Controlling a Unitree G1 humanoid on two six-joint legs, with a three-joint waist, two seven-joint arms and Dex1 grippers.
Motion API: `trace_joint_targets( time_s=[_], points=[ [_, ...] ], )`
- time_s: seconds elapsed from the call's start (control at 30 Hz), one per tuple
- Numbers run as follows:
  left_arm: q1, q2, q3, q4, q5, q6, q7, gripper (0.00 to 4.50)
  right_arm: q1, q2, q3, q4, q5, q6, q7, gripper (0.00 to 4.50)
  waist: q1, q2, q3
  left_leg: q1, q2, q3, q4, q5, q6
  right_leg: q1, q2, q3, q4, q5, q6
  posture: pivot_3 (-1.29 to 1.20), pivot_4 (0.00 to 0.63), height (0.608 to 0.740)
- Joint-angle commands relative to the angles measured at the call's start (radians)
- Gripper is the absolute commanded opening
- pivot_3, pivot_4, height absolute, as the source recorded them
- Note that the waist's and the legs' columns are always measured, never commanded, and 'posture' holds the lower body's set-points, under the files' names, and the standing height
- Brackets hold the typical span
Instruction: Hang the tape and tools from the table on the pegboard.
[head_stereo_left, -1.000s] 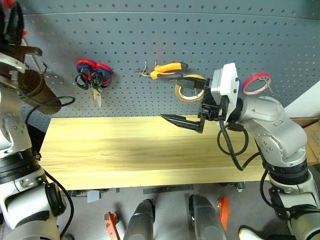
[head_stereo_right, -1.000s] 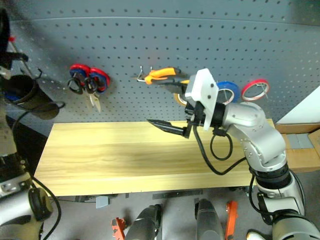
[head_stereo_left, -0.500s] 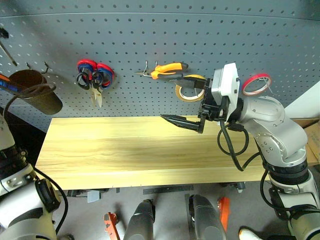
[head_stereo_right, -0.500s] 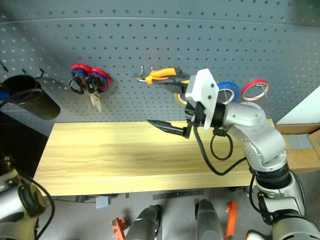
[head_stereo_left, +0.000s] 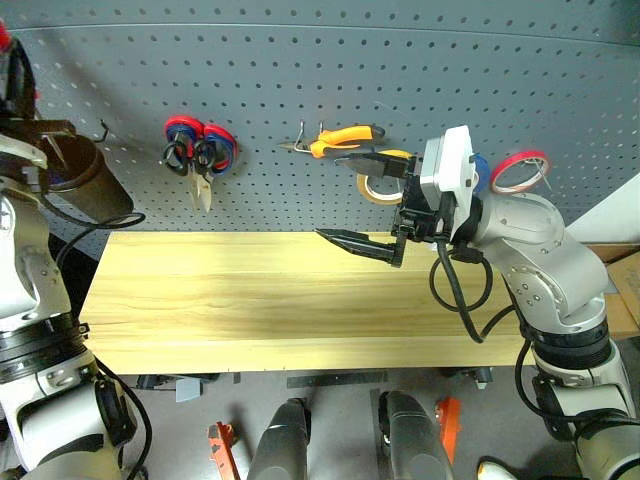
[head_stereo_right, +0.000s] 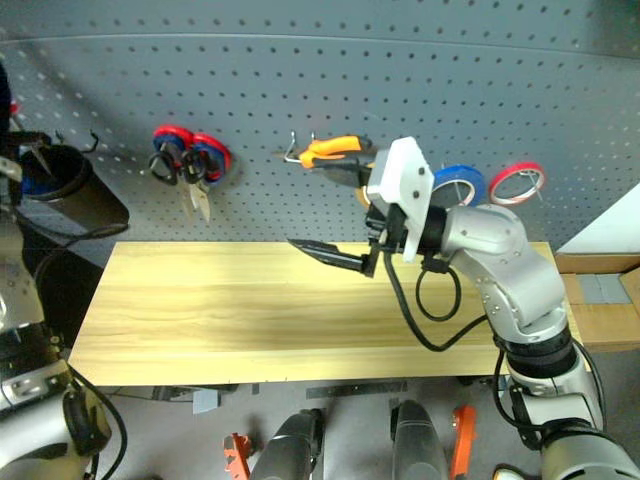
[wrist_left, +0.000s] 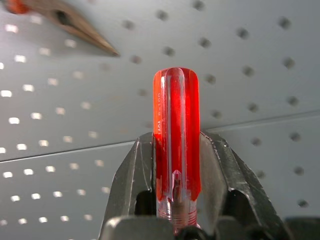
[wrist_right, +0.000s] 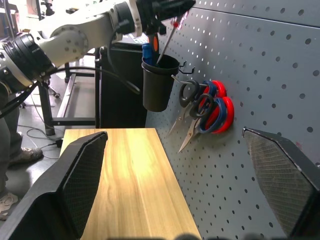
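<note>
Right wrist view: screwdriver tip inside black cup.

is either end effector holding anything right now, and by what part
The left end effector grips the red-handled screwdriver by its handle. The right end effector is open and holds nothing.

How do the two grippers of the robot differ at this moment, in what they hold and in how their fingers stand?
The left gripper is closed on the red-handled screwdriver, while the right gripper holds nothing. The left gripper's fingers press against the handle from both sides; the right gripper's fingers stand wide apart. The left gripper is raised above the black cup on the pegboard; the right gripper hangs over the table. Both have two black fingers.
</note>
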Motion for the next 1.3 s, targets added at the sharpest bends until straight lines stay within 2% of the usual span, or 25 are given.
trace_joint_targets(
  time_s=[0.03,0.07,0.33,0.53,0.73,0.87,1.07,1.13,1.2,1.3],
  points=[
    [0.021,0.006,0.016,-0.01,0.028,-0.073,0.0,0.83,-0.009,-0.002,-0.015,-0.042,0.003,-0.012,-0.007,4.5,-0.002,0.0,0.0,0.0,0.0,0.0,0.0,0.0,0.0,0.0,0.0,0.0,0.0,0.0,0.0,-0.02,0.236,0.74],
    [0.028,0.004,0.02,-0.007,0.028,-0.076,0.002,0.83,-0.008,-0.003,-0.016,-0.043,0.003,-0.011,-0.007,4.5,-0.005,0.0,0.0,0.0,0.0,0.0,0.0,0.0,0.0,0.0,0.0,0.0,0.0,0.0,0.0,-0.02,0.236,0.74],
    [0.039,-0.013,0.061,-0.024,0.012,-0.071,0.062,3.54,-0.002,-0.012,-0.018,-0.043,0.004,-0.015,-0.001,4.5,-0.005,0.0,0.0,0.0,0.0,0.0,0.0,0.0,0.0,0.0,0.0,0.0,0.0,0.0,0.0,-0.01,0.232,0.74],
    [0.014,-0.025,0.031,-0.111,-0.02,-0.033,0.069,3.54,0.001,-0.018,-0.023,-0.038,0.004,-0.022,0.008,4.5,-0.004,-0.001,0.0,0.0,0.0,0.0,0.0,0.0,0.0,0.0,0.0,0.0,0.0,0.0,0.0,-0.01,0.229,0.74],
    [-0.038,-0.015,-0.168,-0.281,-0.089,0.089,-0.11,3.54,0.003,-0.032,-0.046,-0.036,0.018,-0.022,0.013,4.5,0.005,-0.001,-0.003,0.0,0.0,-0.001,0.001,0.0,0.0,0.001,-0.001,-0.001,0.0,0.0,0.0,-0.03,0.221,0.74],
    [0.001,-0.02,-0.227,-0.368,-0.168,0.244,-0.171,3.54,0.021,-0.052,-0.057,-0.048,0.021,-0.017,0.015,4.5,-0.004,-0.001,-0.006,0.0,0.0,0.0,0.0,0.0,0.0,0.001,-0.001,-0.001,0.0,0.0,0.0,-0.03,0.212,0.74],
    [0.15,-0.056,-0.285,-0.489,-0.237,0.515,-0.125,3.54,0.066,-0.081,-0.076,-0.059,0.014,-0.019,0.008,4.5,-0.027,0.002,-0.017,0.0,0.0,0.001,0.0,0.0,0.0,0.001,0.0,-0.001,0.0,0.0,0.0,-0.05,0.198,0.74],
    [0.206,-0.078,-0.313,-0.534,-0.193,0.545,-0.082,3.54,0.086,-0.088,-0.081,-0.064,0.012,-0.018,0.001,4.5,-0.03,0.004,-0.021,0.0,0.0,0.001,0.0,0.0,0.0,0.001,-0.001,0.0,0.0,0.0,0.0,-0.05,0.191,0.74],
    [0.223,-0.132,-0.289,-0.565,-0.227,0.579,-0.038,3.54,0.124,-0.09,-0.09,-0.077,0.002,-0.018,-0.023,4.5,-0.027,0.003,-0.024,0.001,0.0,0.001,0.0,0.0,0.0,0.002,-0.001,-0.001,0.0,0.0,0.0,-0.04,0.176,0.74],
    [0.259,-0.183,-0.28,-0.571,-0.204,0.578,-0.006,3.54,0.207,-0.063,-0.102,-0.108,-0.015,-0.011,-0.099,4.5,-0.018,0.002,-0.037,0.001,0.0,0.0,0.001,0.0,0.0,0.002,0.0,-0.001,0.001,0.0,0.0,-0.04,0.159,0.74]
  ],
)
